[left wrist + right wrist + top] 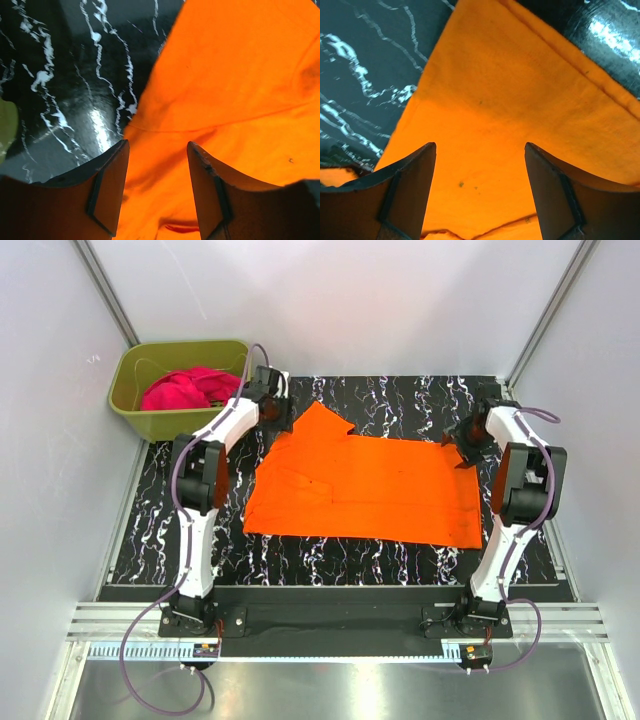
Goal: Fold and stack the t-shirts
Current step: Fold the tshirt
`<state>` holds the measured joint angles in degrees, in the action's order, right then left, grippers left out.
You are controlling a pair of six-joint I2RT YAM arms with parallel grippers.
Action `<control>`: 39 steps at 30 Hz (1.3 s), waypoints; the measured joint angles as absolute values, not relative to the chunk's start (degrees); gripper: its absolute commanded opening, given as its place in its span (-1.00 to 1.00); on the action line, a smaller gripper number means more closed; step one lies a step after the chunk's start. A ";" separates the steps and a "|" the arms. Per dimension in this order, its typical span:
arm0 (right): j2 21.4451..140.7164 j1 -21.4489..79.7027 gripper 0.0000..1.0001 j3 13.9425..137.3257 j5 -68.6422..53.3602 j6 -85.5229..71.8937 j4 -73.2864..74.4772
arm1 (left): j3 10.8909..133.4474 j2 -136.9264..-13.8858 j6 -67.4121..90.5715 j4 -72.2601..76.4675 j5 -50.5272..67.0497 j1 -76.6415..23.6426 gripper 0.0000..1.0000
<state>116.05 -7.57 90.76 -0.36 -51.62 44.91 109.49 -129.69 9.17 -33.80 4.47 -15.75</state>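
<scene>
Here, the orange shirt (370, 490) lies spread flat on the black marbled table (300, 562), between the two arms. The right gripper (480, 146) hangs over its far right corner, jaws wide, with cloth under them but not pinched. The left gripper (158, 143) is at the shirt's far left edge, jaws partly apart, gripping nothing. Beyond, the magenta shirt (185, 388) lies bunched in the green tub (128, 405).
</scene>
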 measured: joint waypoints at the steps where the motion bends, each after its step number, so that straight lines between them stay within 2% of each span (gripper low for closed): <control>1: 116.49 -7.57 0.53 90.76 -0.05 -51.57 44.88 | 109.62 -129.86 9.02 -33.56 4.43 -15.68 0.07; 13: 121.36 -7.88 0.40 97.17 5.06 -49.78 45.23 | 110.74 -134.69 9.19 -32.38 5.39 -15.40 0.05; 17: 122.37 -8.34 0.20 99.15 6.28 -48.56 45.36 | 111.94 -135.17 9.50 -32.36 5.69 -15.40 0.01; 21: 123.94 -9.15 0.15 101.82 7.22 -46.50 45.36 | 112.92 -135.74 9.58 -32.18 5.82 -15.40 -0.03; 35: 129.84 -9.63 0.04 108.44 9.96 -37.43 45.34 | 113.14 -136.46 10.55 -31.88 6.87 -15.40 -0.42; 39: 131.15 -9.63 -0.03 109.23 9.93 -37.01 45.34 | 113.14 -136.46 10.57 -31.86 7.09 -15.40 -0.59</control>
